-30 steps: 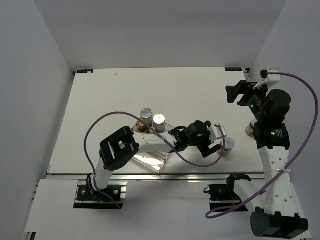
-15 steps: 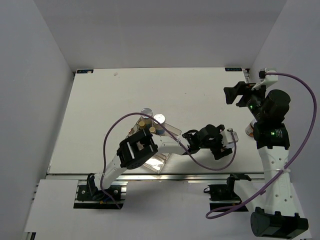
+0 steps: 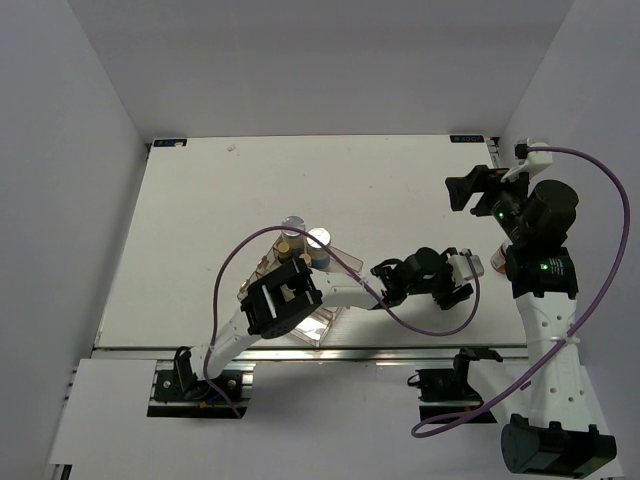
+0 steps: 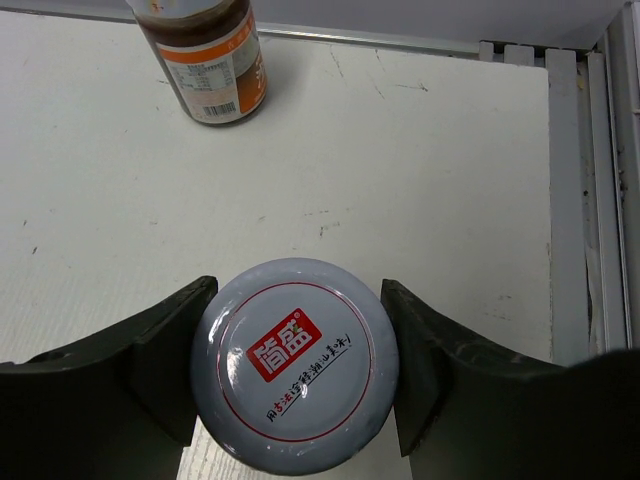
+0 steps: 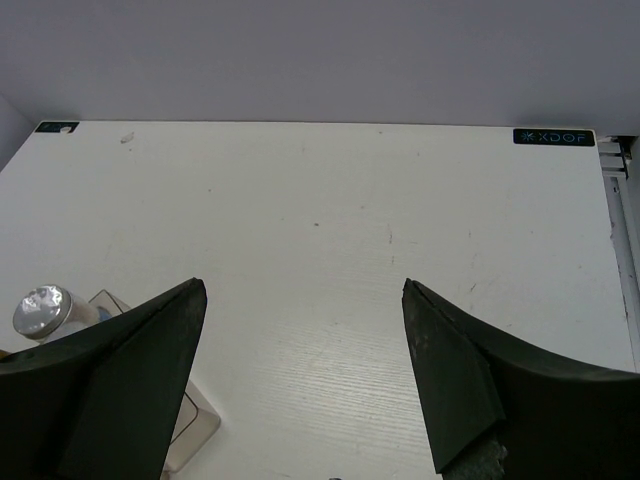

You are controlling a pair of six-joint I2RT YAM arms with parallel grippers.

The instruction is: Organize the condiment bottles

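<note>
The white-lidded jar (image 4: 295,365) stands upright on the table (image 4: 450,180), toward its right side and well apart from the tray (image 3: 345,262). The left gripper (image 4: 297,330) has its fingers pressed against opposite sides of the lid, so we read this as a grasp on the jar and nothing else.

Risks, as we judge them:
- The hold is on the lid rim alone. The lid is smooth and round, and the body below is hidden. If the lid is loose or the squeeze is light, the jar could slip or swing on the lift.
- A second jar (image 4: 205,60), with brown contents and an orange label, stands farther out on the table. A sideways sweep in that direction could knock it over.
- The tray already holds two silver-capped bottles (image 3: 318,238) and two yellow bottles (image 3: 287,245) close together. Lowering the jar carelessly could bump them or catch the tray wall.
- The purple cable (image 3: 430,325) loops low beside the wrist. We cannot tell whether it clears the table.

Pose: the left arm (image 3: 330,292) is stretched far to the right across the near part of the table, passing over the tray, with its wrist pointing nearly level at the jar. The right arm (image 3: 540,260) is raised at the right edge. The right gripper (image 5: 302,290) is spread wide and holds nothing, looking out over bare table.
</note>
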